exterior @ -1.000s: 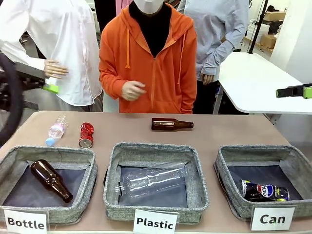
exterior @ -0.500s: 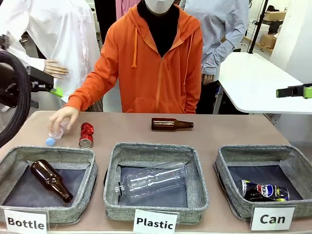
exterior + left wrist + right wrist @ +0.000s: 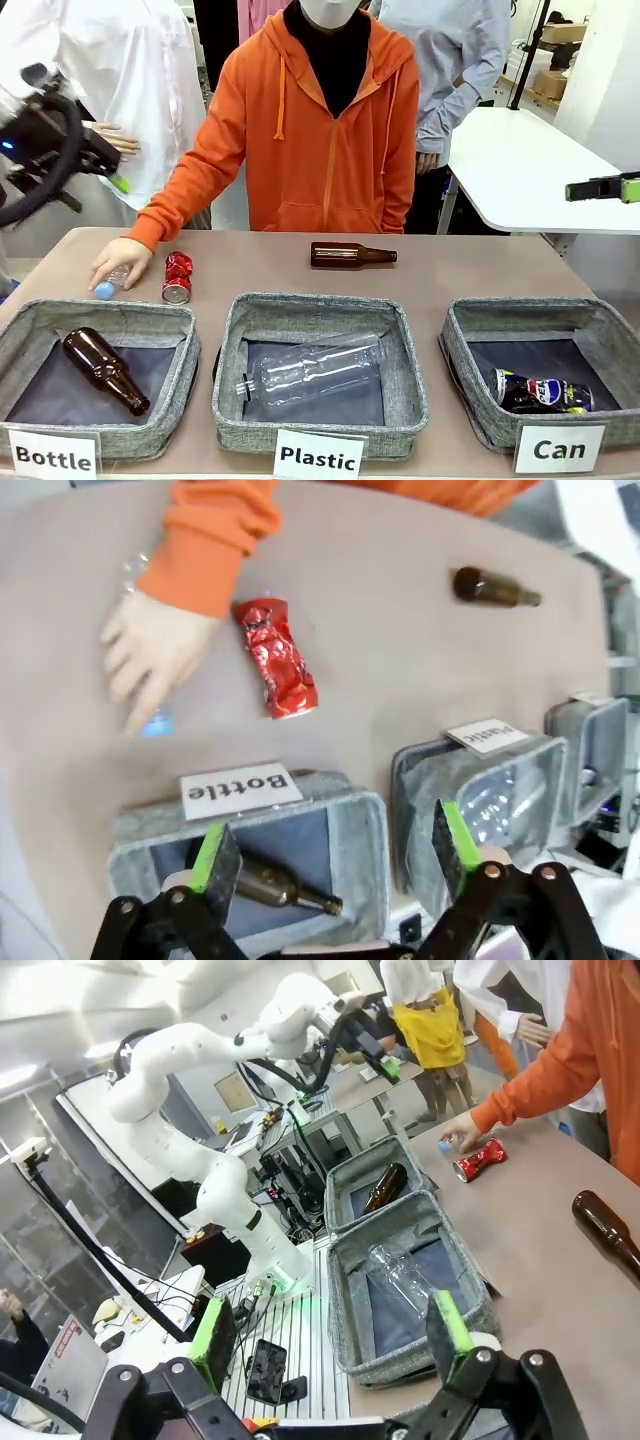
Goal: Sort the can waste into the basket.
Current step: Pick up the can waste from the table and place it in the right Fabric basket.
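Just beside the red can [image 3: 177, 277], a person's hand [image 3: 120, 260] covers a bottle [image 3: 104, 291]; left gripper [image 3: 330, 830] and right gripper [image 3: 328, 1310] gape.

We take this for a robotics lab: in the right wrist view a white robot arm [image 3: 190, 1055] stands on its base beside the counter [image 3: 450, 265], with loose cables [image 3: 265, 1298] and gear spread around its foot. On the counter, three grey baskets [image 3: 530, 310] carry printed cards [image 3: 318, 458] reading Bottle, Plastic and Can, laid out like a test set-up. Behind them we see a plain white table [image 3: 520, 170] and cardboard boxes [image 3: 560, 32] on a shelf.
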`<state>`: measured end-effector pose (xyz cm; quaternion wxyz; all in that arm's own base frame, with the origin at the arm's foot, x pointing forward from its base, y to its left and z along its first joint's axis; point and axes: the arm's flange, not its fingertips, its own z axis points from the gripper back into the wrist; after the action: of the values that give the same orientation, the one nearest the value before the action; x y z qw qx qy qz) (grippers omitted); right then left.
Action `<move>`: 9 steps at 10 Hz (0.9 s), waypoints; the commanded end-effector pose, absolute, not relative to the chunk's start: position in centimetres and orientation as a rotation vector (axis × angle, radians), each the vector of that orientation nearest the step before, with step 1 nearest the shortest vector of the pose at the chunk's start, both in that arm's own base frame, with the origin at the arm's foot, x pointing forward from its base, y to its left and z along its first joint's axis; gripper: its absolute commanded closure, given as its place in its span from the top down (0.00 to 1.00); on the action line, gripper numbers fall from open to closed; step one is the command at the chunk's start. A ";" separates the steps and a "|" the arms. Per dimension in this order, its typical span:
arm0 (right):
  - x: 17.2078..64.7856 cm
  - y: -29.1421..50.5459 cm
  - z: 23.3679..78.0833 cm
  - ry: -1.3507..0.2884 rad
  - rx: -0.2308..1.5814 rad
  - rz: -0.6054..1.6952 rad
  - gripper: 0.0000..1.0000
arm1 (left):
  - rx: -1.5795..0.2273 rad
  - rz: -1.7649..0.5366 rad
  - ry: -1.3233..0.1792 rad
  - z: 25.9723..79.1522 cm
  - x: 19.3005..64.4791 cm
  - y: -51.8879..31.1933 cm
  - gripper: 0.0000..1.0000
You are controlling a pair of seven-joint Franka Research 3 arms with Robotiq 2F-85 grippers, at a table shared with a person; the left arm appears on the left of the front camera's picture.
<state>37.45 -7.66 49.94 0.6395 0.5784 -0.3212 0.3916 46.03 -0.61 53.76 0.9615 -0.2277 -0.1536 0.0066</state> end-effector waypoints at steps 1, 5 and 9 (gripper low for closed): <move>37.4 -7.8 50.0 -0.742 1.309 0.915 1.00 | -0.601 -0.139 -0.315 56.2 40.1 3.8 1.00; 37.4 -7.8 50.0 -0.742 1.309 0.915 1.00 | -0.849 -0.215 -0.401 53.7 31.7 13.5 1.00; 37.4 -7.8 50.0 -0.742 1.309 0.915 1.00 | -0.853 -0.149 -0.325 52.4 34.1 13.9 1.00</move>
<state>37.44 -7.71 49.93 0.6397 0.5780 -0.3217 0.3914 32.08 15.05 51.51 0.8878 -0.4213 -0.1714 -0.0709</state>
